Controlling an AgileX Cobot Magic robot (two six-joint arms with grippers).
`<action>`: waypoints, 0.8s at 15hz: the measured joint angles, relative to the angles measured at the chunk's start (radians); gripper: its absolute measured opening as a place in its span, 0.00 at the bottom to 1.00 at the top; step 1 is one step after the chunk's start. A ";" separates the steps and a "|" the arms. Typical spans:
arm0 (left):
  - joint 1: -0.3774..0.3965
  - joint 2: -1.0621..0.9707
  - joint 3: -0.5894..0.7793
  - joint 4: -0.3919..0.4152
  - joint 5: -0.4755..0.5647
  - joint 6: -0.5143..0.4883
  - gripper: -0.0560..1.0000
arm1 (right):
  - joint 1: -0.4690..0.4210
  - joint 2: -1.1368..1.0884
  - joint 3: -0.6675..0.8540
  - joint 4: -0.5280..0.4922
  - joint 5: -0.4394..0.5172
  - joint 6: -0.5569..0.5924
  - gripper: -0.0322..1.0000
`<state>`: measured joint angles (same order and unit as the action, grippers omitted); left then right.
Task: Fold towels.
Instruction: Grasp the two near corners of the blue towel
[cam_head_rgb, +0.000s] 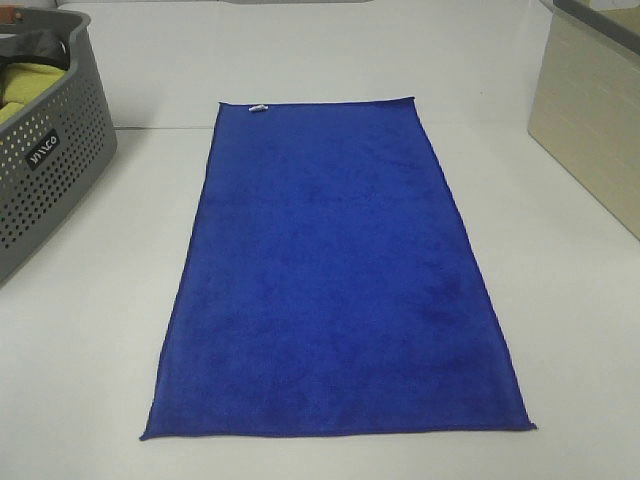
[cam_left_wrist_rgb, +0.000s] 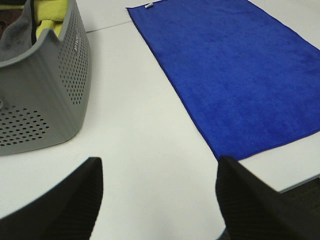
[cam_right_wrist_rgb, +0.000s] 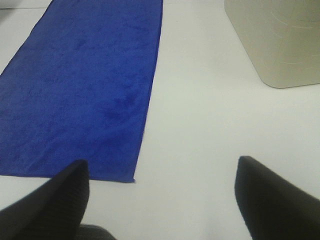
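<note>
The only lettering stands on the grey perforated basket (cam_head_rgb: 60, 190) at the far left of the table: a small black label (cam_head_rgb: 43, 148) on its side wall carries a short word in white letters. The letters run along the slanted wall and are too small and skewed to read with certainty. In the left wrist view the same label is only a blur. The blue towel (cam_head_rgb: 330, 280) bears a small white tag (cam_head_rgb: 258, 108) at its far edge; any print on it is too small to read.
</note>
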<state>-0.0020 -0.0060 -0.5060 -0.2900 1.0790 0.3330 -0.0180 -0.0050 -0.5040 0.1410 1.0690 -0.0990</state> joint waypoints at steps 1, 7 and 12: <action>0.000 0.000 0.000 0.000 0.000 0.000 0.65 | 0.000 0.000 0.000 0.000 0.000 0.000 0.76; 0.000 0.000 0.000 0.000 0.000 0.000 0.65 | 0.000 0.000 0.000 0.000 0.000 0.000 0.76; 0.000 0.000 0.000 0.000 0.000 0.000 0.65 | 0.000 0.000 0.000 0.000 0.000 0.000 0.76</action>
<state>-0.0020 -0.0060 -0.5060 -0.2900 1.0790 0.3330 -0.0180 -0.0050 -0.5040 0.1410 1.0690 -0.0990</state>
